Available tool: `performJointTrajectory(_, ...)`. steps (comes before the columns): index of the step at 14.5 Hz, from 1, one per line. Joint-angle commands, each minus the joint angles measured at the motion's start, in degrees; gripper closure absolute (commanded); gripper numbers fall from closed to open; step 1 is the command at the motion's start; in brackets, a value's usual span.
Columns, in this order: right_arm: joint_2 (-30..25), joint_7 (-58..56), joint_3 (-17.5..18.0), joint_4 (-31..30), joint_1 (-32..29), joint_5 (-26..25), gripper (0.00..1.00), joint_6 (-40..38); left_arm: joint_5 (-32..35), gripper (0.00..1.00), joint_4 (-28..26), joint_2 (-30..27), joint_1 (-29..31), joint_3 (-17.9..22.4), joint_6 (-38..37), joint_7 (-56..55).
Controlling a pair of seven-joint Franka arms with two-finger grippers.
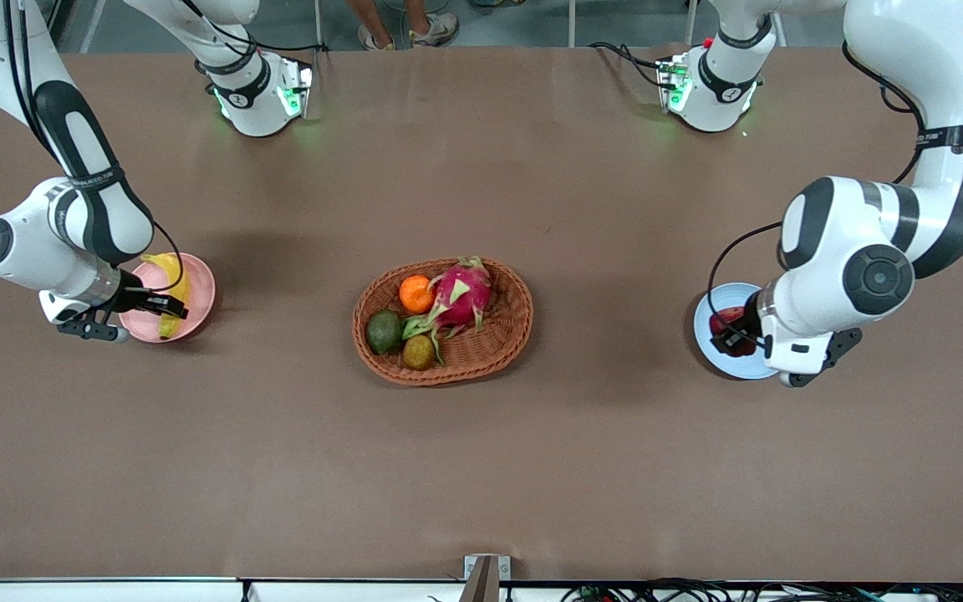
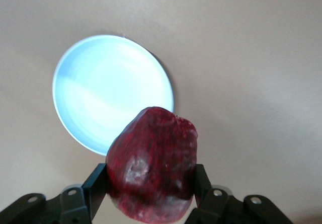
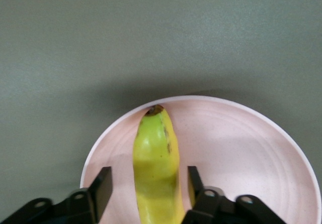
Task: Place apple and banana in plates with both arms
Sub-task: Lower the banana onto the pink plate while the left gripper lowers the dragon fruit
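Near the counter's two end edges, both deliveries finish. The right gripper (image 3: 146, 191) has fingers apart around the banana (image 3: 156, 171) lying in the pink plate (image 3: 241, 148). The left gripper (image 2: 151, 191) clamps the apple (image 2: 153, 171) over the blue plate (image 2: 108, 98); next comes lowering and release.

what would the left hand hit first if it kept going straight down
Probably the light blue plate: the left hand, shut on the apple, is above it, so the apple would likely touch first.
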Motion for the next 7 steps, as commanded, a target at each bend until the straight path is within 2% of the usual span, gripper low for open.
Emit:
performJointTrajectory(1,-0.27,0.03,0.54,4.06,-0.23,1.32,0.00,-6.76,2.26,0.76,-6.78,-2.43,2.70,-0.48,6.79,8.36)
performJointTrajectory(6,-0.89,0.47,0.11,22.59,0.03,0.09,0.00,-30.14,5.35,0.76,-11.10,1.43,5.95,-0.48,16.91,14.89)
performJointTrajectory(7,-0.89,1.95,0.10,26.11,0.21,-1.57,0.00,-33.57,5.35,0.76,-11.89,1.96,6.14,-0.48,18.23,15.07)
